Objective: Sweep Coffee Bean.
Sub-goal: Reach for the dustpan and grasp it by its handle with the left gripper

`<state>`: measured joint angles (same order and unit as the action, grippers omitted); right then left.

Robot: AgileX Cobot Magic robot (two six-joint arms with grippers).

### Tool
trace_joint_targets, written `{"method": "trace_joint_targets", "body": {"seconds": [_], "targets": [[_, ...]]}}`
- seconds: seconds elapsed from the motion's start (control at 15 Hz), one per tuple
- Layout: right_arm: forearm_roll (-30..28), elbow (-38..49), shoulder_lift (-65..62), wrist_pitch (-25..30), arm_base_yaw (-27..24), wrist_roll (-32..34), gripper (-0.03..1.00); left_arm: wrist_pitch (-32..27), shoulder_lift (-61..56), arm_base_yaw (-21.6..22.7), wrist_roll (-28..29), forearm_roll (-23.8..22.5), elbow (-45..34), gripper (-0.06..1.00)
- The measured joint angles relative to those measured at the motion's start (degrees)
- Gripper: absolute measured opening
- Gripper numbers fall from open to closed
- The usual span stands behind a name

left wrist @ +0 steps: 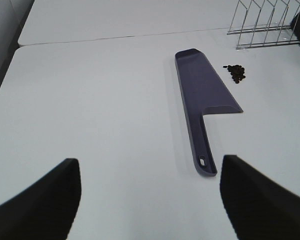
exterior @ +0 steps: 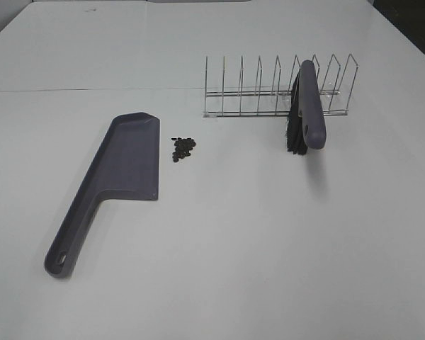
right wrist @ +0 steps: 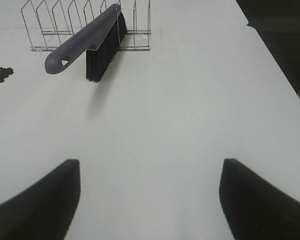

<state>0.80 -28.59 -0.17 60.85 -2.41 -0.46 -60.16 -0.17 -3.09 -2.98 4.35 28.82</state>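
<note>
on the white table [exterior: 269,248], the coffee beans [exterior: 183,148] sit just beside the dustpan [exterior: 127,166]. left claw [left wrist: 150,195] and right claw [right wrist: 150,195] are wide open, holding nothing. sweeping has not begun, i think; next, grab the brush [exterior: 310,106] by its handle.

place: staged robot test lab | cues: plain white tabletop [exterior: 269,269], lone wire rack [exterior: 276,92]

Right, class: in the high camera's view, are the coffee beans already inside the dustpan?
No, the coffee beans lie in a small cluster beside the dustpan, outside its edge.
</note>
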Motion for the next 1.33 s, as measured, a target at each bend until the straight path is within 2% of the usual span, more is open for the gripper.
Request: {"method": "trace_joint_targets", "body": {"seconds": [1.33], "targets": [[0.00, 0.00, 0.00, 0.00, 0.00, 0.00, 0.68, 0.00, 0.00, 0.00, 0.00, 0.00, 0.00, 0.73]]}}
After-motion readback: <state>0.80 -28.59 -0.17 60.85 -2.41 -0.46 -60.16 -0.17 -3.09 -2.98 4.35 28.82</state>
